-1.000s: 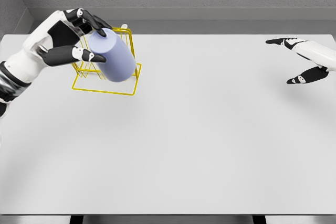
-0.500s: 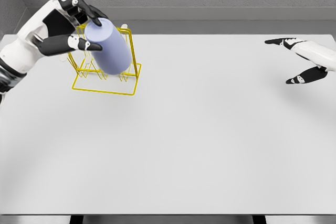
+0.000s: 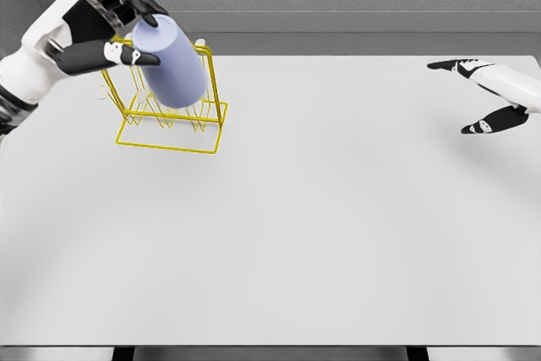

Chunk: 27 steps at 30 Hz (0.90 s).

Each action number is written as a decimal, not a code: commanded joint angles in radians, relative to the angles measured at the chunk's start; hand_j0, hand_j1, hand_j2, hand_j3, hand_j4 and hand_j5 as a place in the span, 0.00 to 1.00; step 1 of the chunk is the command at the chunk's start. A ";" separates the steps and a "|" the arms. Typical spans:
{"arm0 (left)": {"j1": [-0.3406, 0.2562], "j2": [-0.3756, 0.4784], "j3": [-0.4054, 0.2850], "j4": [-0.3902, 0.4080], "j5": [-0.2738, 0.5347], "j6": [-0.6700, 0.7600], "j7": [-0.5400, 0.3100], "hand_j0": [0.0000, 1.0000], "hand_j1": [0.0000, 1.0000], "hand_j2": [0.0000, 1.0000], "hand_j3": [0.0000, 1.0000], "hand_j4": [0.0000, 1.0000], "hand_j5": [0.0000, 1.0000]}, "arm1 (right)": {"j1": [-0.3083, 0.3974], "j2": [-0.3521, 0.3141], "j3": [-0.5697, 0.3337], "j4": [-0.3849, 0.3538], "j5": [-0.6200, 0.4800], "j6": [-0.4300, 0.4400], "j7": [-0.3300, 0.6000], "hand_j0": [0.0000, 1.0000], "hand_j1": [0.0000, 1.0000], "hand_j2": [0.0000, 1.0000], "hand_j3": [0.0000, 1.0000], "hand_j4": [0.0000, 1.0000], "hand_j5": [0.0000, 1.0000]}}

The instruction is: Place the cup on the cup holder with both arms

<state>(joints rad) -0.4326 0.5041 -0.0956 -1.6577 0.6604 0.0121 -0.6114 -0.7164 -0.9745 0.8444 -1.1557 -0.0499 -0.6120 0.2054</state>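
Head view: left hand (image 3: 97, 23) fingers (image 3: 135, 57) grip tilted cup (image 3: 172, 65) over holder (image 3: 173, 120).

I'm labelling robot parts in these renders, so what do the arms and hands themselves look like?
Both arms have smooth white shells. The left hand has a black palm and black fingers with white patches and small grey joint details; a dark, grey-banded section shows on its arm at the picture's left edge. The right hand shows a white forearm shell ending in black fingers with white segments. No cables or markings are visible.
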 commanded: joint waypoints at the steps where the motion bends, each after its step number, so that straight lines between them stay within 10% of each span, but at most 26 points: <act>1: -0.002 0.001 0.000 0.016 0.002 0.002 0.000 0.38 0.38 0.38 0.38 0.38 0.38 | 0.000 -0.001 -0.002 0.001 -0.007 0.001 0.000 1.00 1.00 1.00 1.00 1.00 1.00; 27: -0.046 -0.018 -0.006 0.093 -0.044 0.016 0.000 0.37 0.37 0.37 0.37 0.37 0.37 | 0.002 0.000 -0.002 -0.001 -0.007 0.001 0.000 1.00 1.00 1.00 1.00 1.00 1.00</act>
<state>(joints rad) -0.4786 0.4887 -0.1010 -1.5663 0.6163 0.0274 -0.6113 -0.7148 -0.9743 0.8436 -1.1555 -0.0499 -0.6120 0.2060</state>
